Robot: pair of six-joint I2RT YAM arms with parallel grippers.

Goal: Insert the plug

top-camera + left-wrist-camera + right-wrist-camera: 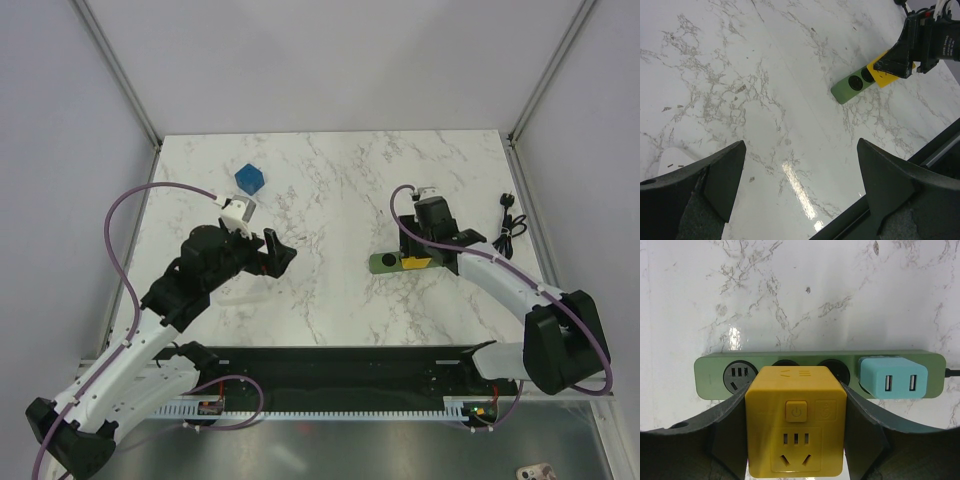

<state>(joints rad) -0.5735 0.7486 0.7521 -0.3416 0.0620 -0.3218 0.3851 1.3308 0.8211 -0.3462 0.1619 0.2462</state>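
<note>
Right tool gripping plug, cyan adapter only in wrist view

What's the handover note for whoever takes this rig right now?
Left gripper: open, empty, hovering over bare table, well away from the strip.
Right gripper: fingers shut on the sides of the yellow plug.
Things: the plug is held over the middle of the green socket strip. A light blue adapter already sits in the strip beside it.
Done: plug picked up and brought to the strip.
Left: the views do not show whether it is seated. Check alignment, press it home, then release.
</note>
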